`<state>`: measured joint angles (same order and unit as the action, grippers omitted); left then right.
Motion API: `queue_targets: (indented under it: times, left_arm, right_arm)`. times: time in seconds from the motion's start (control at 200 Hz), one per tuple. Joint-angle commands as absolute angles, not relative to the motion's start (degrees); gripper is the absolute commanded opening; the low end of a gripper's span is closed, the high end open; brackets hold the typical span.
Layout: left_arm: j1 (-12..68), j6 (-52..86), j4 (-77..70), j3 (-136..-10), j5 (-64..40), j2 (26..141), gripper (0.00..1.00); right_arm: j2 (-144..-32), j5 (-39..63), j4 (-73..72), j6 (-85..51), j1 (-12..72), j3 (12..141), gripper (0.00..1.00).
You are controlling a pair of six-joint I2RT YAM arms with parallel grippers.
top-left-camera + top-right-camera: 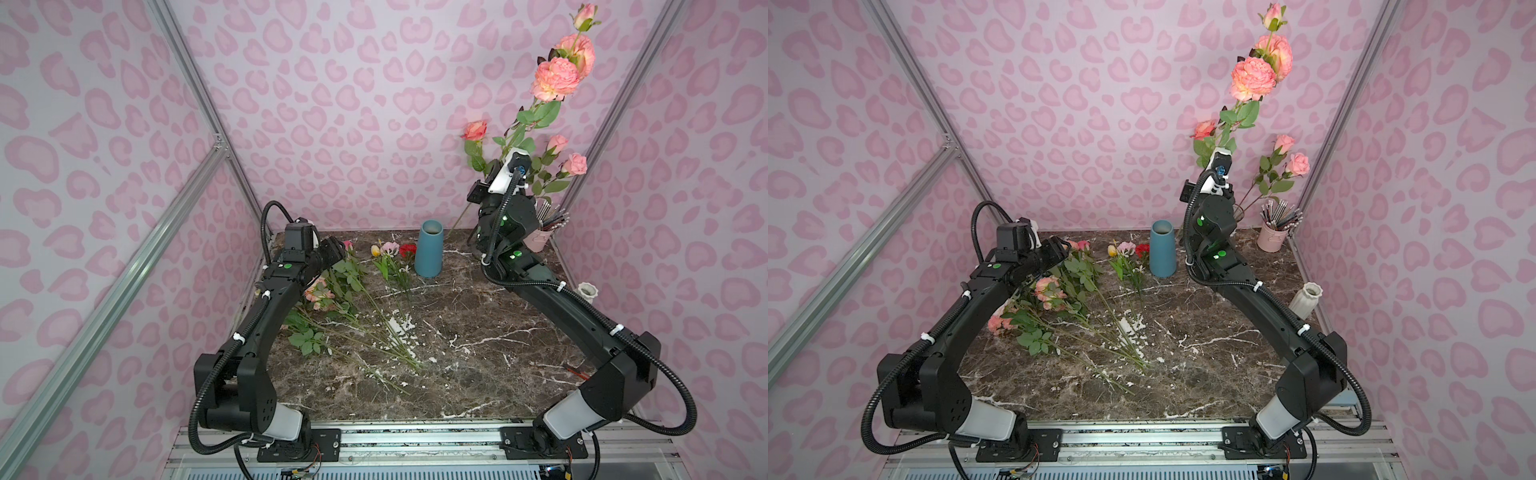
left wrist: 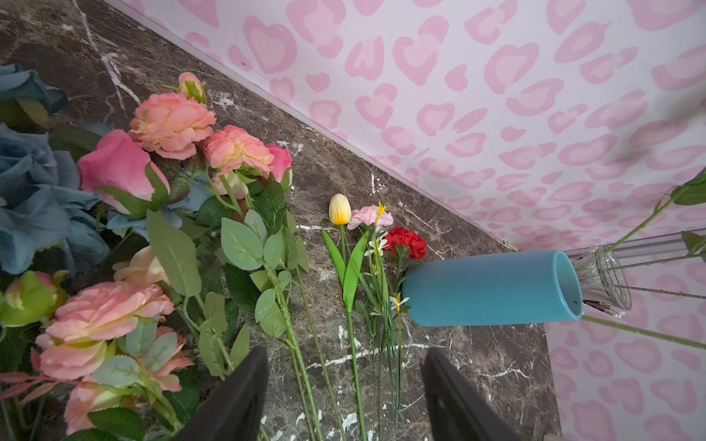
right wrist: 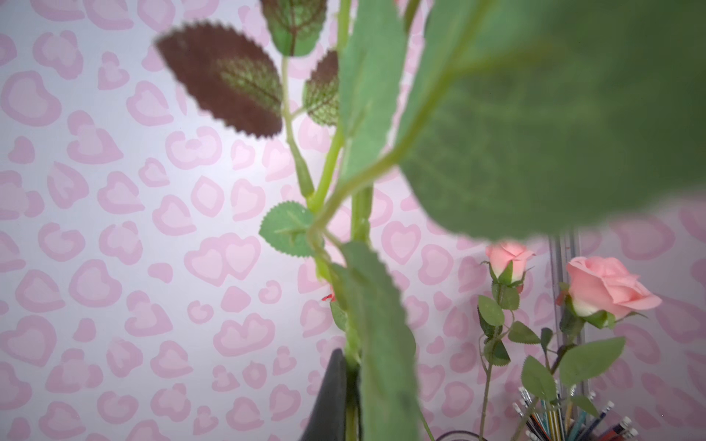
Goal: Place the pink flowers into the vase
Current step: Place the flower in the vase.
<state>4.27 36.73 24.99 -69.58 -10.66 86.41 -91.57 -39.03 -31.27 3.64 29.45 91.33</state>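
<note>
Now holding pink flowers [image 1: 555, 79] upright, far right.
Pinching stem [image 3: 359, 214] with right gripper [image 3: 345, 376]; spreading left gripper [image 2: 345, 359] wide, empty.

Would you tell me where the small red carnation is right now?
In both top views the small red carnation lies at the back of the marble table, just left of the tall blue vase.
</note>
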Motion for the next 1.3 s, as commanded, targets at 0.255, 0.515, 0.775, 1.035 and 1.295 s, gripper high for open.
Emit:
queue_targets:
  times: [0.255, 0.515, 0.775, 1.035, 1.295]
  left_arm:
    - [3.4, 36.9, 22.2, -69.3, -11.8, 85.7, 0.67]
    - [2.8, 37.3, 22.0, -69.2, -12.3, 85.7, 0.67]
    - [2.5, 37.4, 22.0, -69.0, -12.2, 85.4, 0.68]
    - [2.1, 37.4, 21.9, -69.0, -12.2, 85.5, 0.67]
    - [1.7, 37.6, 21.7, -68.8, -12.6, 85.6, 0.68]
  right_arm:
    - [-98.8, -34.2, -23.4, 0.7, 28.9, 107.4, 0.0]
    - [-101.8, -32.0, -14.1, -4.1, 27.7, 113.0, 0.0]
    - [-103.8, -29.9, -10.0, -7.3, 26.6, 114.8, 0.0]
    - [-106.7, -28.3, -10.0, -10.3, 26.1, 111.6, 0.0]
    - [-109.2, -26.6, -11.9, -12.8, 26.1, 105.7, 0.0]
